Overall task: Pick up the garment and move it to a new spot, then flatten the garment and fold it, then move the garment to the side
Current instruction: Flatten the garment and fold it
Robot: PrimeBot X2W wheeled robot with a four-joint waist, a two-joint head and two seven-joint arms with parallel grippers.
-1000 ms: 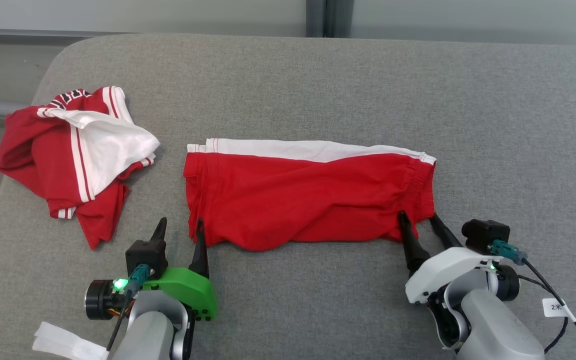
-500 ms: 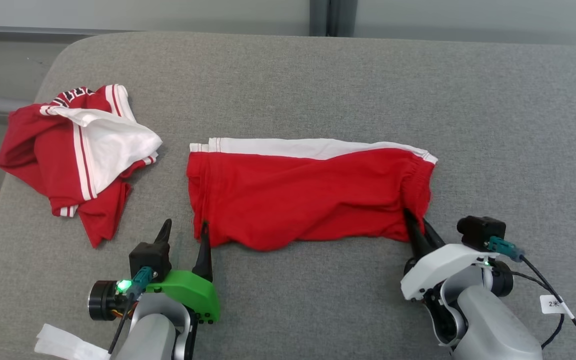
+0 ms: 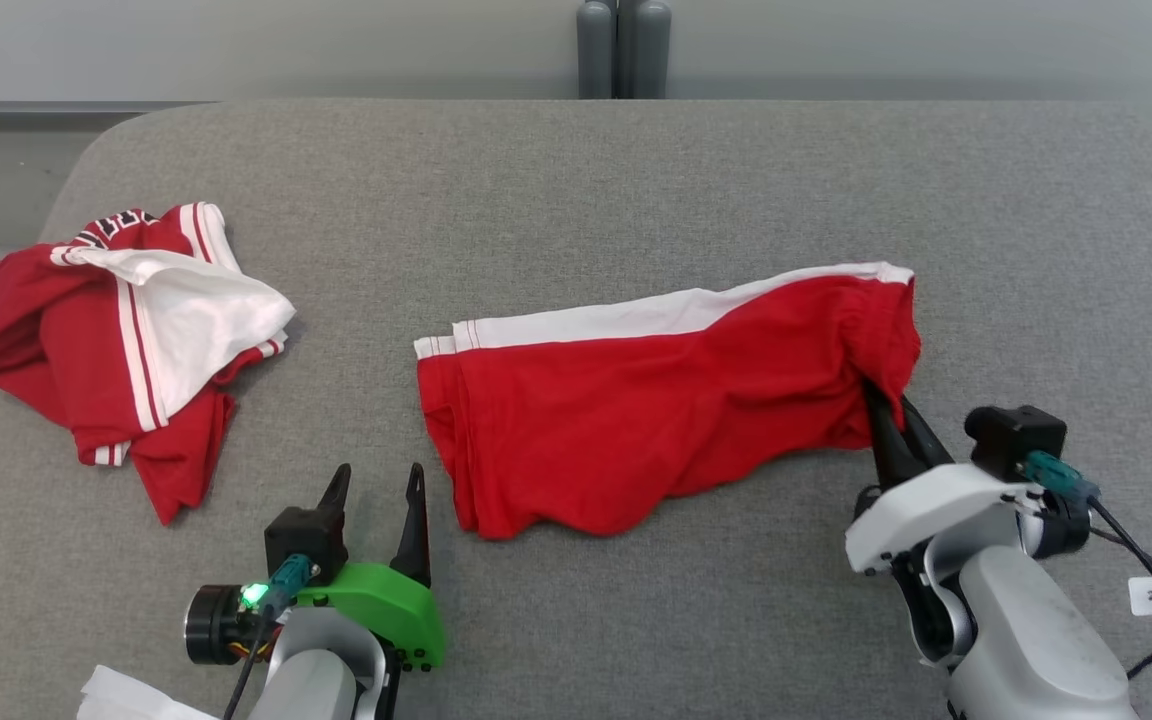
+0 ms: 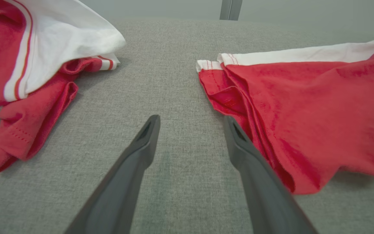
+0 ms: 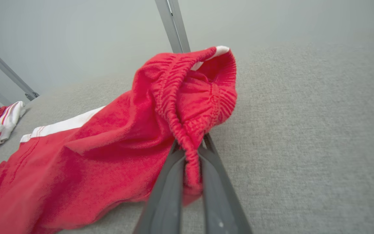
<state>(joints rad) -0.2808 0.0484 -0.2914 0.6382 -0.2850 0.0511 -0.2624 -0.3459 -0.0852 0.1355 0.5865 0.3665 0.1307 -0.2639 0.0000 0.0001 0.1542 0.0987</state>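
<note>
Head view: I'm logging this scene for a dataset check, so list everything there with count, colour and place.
red shorts: one, red with a white side stripe, middle of the surface, right end raised.
crumpled garment: one, red and white with stripes, far left of the surface.
grey surface: one, grey fabric, beneath both garments.
posts: grey, behind the far edge; count unclear.
left tool: one, dark fingers on a green mount, open, beside the shorts' left end.
right tool: one, dark fingers on a white mount, shut on the shorts' waistband.
</note>
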